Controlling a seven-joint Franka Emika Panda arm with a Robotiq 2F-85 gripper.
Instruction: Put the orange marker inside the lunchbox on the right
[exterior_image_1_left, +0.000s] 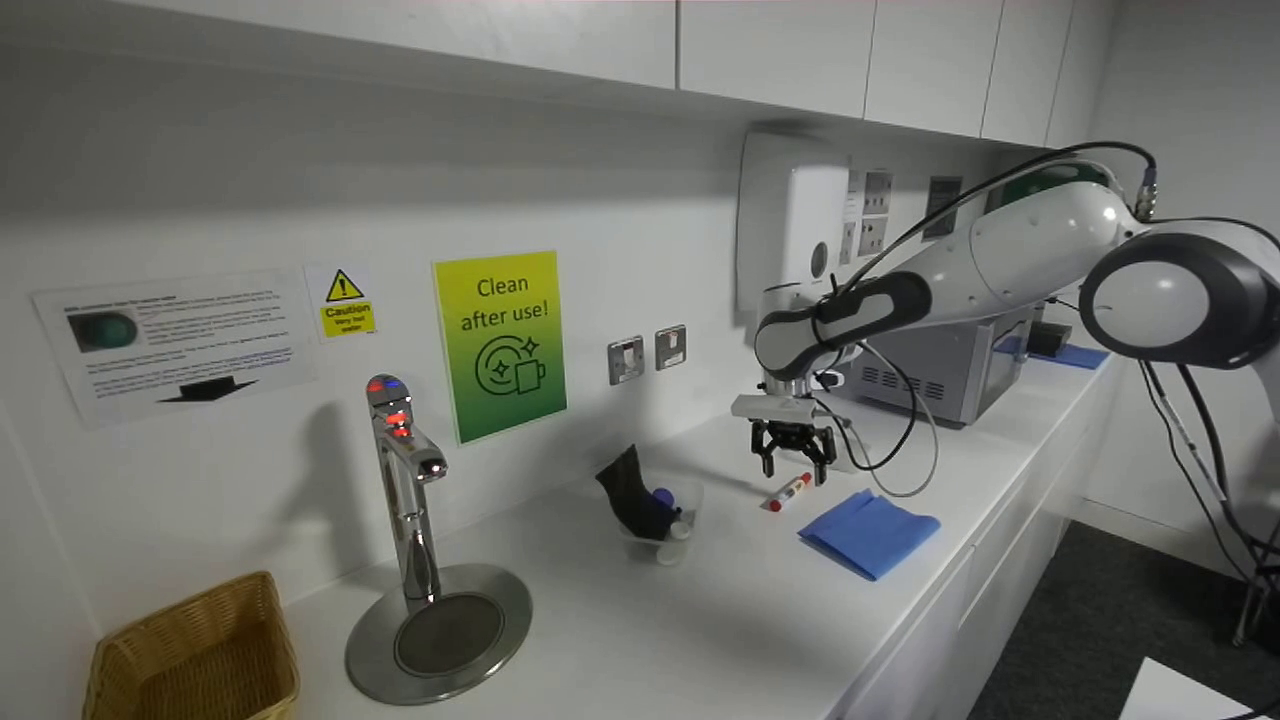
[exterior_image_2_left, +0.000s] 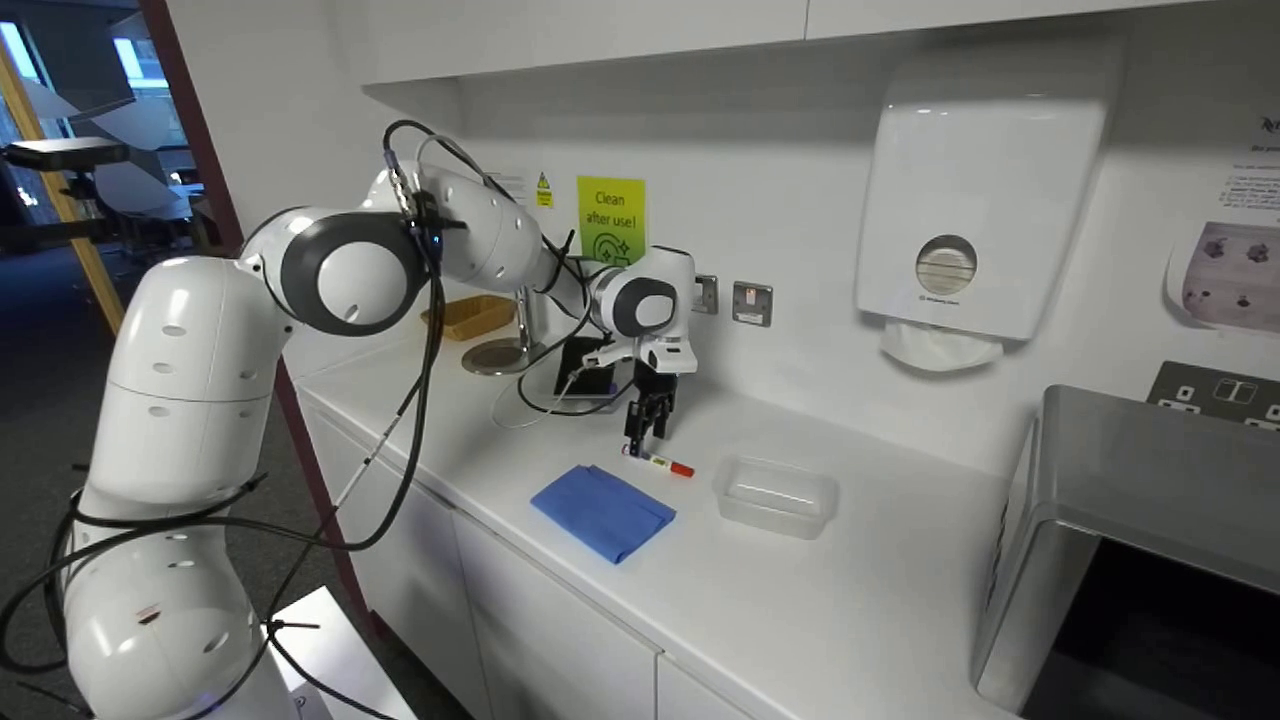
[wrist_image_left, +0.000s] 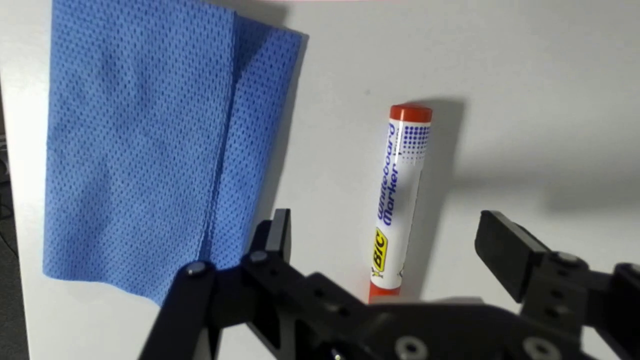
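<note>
Marker (wrist_image_left: 398, 200) lies flat on the bench (exterior_image_2_left: 900, 600), near the folded blue cloth (wrist_image_left: 140, 140) and the clear lunchbox (exterior_image_2_left: 768, 517). I have the end effector (exterior_image_1_left: 795, 470) low over the marker, fingers (wrist_image_left: 505, 250) spread wide, and my wrist view shows it between them.

Marker (wrist_image_left: 400, 200): bare bench (wrist_image_left: 340, 145) is flanking both sides
Blue cloth (wrist_image_left: 145, 135): is bounding one side
Lunchbox (exterior_image_2_left: 765, 515): is standing open-topped

Dim grey light fills both exterior views, shadow banding the wall (exterior_image_1_left: 300, 190) beneath the cupboards (exterior_image_1_left: 775, 45), while the sharper wrist view shows the marker (wrist_image_left: 398, 200) casting soft shadow to the right
</note>
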